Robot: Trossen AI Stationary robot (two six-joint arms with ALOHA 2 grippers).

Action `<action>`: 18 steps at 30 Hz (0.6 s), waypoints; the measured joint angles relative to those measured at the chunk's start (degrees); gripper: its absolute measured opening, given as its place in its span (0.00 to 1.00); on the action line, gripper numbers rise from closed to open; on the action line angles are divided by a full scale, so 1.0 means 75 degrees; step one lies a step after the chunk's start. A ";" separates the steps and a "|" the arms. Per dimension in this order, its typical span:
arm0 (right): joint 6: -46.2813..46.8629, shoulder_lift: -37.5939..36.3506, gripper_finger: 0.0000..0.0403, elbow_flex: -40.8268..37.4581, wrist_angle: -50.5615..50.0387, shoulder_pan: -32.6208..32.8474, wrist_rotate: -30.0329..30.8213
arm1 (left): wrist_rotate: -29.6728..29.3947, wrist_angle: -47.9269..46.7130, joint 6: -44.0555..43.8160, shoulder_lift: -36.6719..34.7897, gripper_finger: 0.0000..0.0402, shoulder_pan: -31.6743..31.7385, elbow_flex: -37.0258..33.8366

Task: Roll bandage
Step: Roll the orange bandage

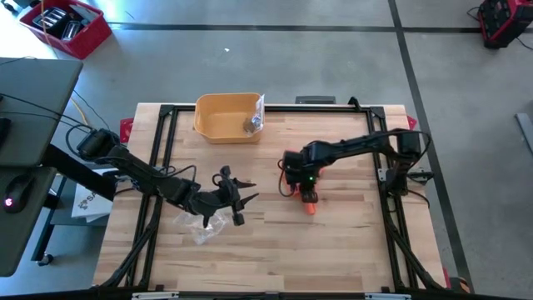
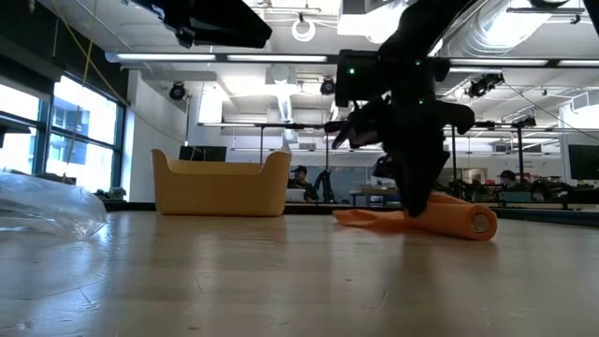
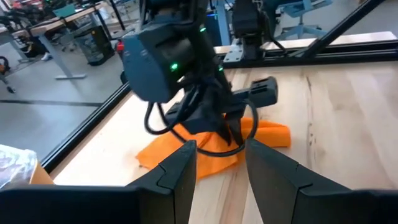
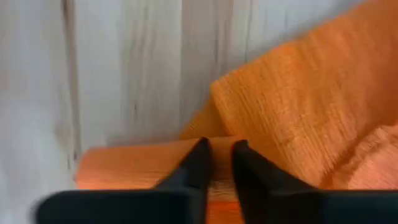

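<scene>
From above, the orange bandage point(image 1: 309, 202) is seen on the table point(image 1: 350, 242), on the side of the yellow bin point(image 1: 225, 117) nearer the right arm's base. The right gripper point(image 1: 305, 193) is set down onto it, while the left gripper point(image 1: 243, 202) is held on the far side of the bandage from that base, near a clear plastic wrapper point(image 1: 202, 225)

At table height, the bandage point(image 2: 440, 218) is shown partly rolled: a thick roll with a flat loose tail spread toward the bin point(image 2: 221, 183). The tail could be dragged askew if the roll is pushed off-axis, and a cone-shaped wind would result

From the left wrist, the left fingers point(image 3: 177, 177) are seen apart and holding nothing, aimed at the bandage point(image 3: 267, 134). The right gripper point(image 3: 230, 129) stands over the cloth; a collision could be caused if the left arm were brought closer

From the right wrist, the right fingers point(image 4: 198, 163) are seen nearly together, with a thin fold of cloth point(image 4: 298, 106) seemingly pinched between them. So shallow a pinch could slip, and the wound layers could spring loose
</scene>
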 joint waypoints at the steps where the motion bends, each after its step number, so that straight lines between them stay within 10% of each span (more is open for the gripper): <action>1: 0.0044 -0.0073 0.04 0.0000 -0.0123 0.0038 0.0160 | -0.0042 0.0001 0.0001 0.0001 0.33 0.0000 0.0000; 10: 0.1612 -0.2175 0.01 -0.0041 -0.1146 0.0938 0.2020 | -0.0176 -0.0099 -0.0121 -0.0015 0.33 -0.0003 0.0000; 18: 0.4140 -0.4464 0.01 -0.0038 -0.0653 0.2764 0.6491 | -0.0009 -0.0090 -0.0401 -0.0015 0.33 -0.0003 0.0000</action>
